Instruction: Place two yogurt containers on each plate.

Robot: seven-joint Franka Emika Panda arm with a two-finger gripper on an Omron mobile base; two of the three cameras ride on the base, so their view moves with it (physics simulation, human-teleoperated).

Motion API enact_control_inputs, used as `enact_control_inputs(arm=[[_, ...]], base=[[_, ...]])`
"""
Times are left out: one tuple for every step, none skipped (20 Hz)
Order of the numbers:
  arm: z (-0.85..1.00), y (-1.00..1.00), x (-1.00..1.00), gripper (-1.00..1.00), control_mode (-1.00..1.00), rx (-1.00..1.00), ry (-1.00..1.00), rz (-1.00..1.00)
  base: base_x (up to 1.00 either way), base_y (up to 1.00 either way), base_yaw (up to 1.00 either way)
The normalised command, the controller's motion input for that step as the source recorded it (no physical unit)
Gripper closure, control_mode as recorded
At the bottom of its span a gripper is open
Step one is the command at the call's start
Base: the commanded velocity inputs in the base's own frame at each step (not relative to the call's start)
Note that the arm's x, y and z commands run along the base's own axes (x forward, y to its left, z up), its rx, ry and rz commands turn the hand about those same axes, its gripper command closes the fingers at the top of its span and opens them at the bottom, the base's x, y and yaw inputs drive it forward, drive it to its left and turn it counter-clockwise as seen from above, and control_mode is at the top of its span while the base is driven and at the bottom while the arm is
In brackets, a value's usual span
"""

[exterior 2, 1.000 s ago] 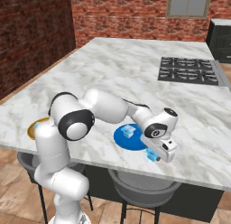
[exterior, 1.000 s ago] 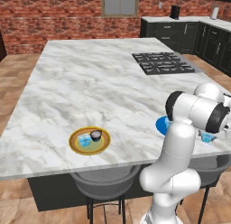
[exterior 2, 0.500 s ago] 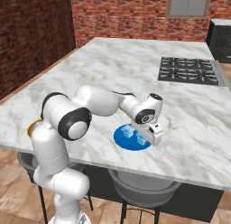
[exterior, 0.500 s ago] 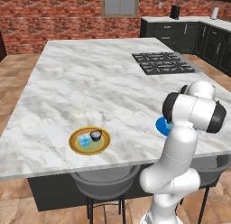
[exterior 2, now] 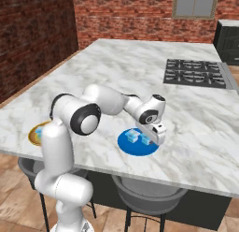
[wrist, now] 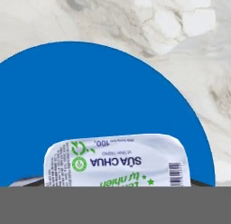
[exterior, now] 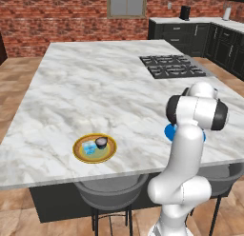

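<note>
On the marble counter's near edge lies the solid blue plate (exterior 2: pixel 129 148) (wrist: pixel 90 96). One pale blue yogurt container (exterior 2: pixel 132 136) rests on it. A second pale blue yogurt container (exterior 2: pixel 146 140), with a white printed lid (wrist: pixel 115 162), sits low on the plate's right part, and my gripper (exterior 2: pixel 151 139) is shut on it from above. Whether this cup touches the plate I cannot tell. Dark fingertips (wrist: pixel 200 182) flank the lid. The yellow-rimmed plate (exterior: pixel 78 153) holds a pale blue yogurt container (exterior: pixel 88 147) and a dark one (exterior: pixel 100 142).
A black stovetop (exterior: pixel 171 66) (exterior 2: pixel 196 73) is set into the far right of the counter. Grey stools (exterior: pixel 112 192) (exterior 2: pixel 144 193) stand under the near edge. My arm hides part of the blue plate (exterior: pixel 168 132) and part of the yellow-rimmed plate (exterior 2: pixel 33 136).
My gripper has carried the pale blue yogurt container from beyond the blue plate's right edge leftwards onto the plate, beside the first cup, and lower.
</note>
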Motion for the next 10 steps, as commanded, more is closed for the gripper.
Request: enact_control_inputs(arm=[[-0.15,-0.04,0.29,1.00,-1.00,0.00,0.00,0.00],[-0.16,0.00,0.24,1.00,-1.00,0.00,0.00,0.00],[-0.18,0.00,0.17,1.00,-1.00,0.00,0.00,0.00],[-0.19,0.00,0.13,1.00,-1.00,0.00,0.00,0.00],[-0.20,-0.06,0.06,1.00,-1.00,0.00,0.00,0.00],[-0.17,-0.07,0.01,1.00,-1.00,0.00,0.00,0.00],[-0.16,-0.04,0.00,1.00,-1.00,0.00,0.00,0.00],[-0.10,0.00,0.00,1.00,-1.00,0.00,0.00,0.00],[-0.08,0.00,0.00,1.00,-1.00,0.00,0.00,0.00],[-0.06,0.00,0.00,1.00,-1.00,0.00,0.00,0.00]], base=[[0.00,0.00,0.00],[0.00,0.00,0.00],[0.00,0.00,0.00],[0.00,0.00,0.00],[0.00,0.00,0.00],[0.00,0.00,0.00],[0.00,0.00,0.00],[0.00,0.00,0.00],[0.00,0.00,0.00],[0.00,0.00,0.00]])
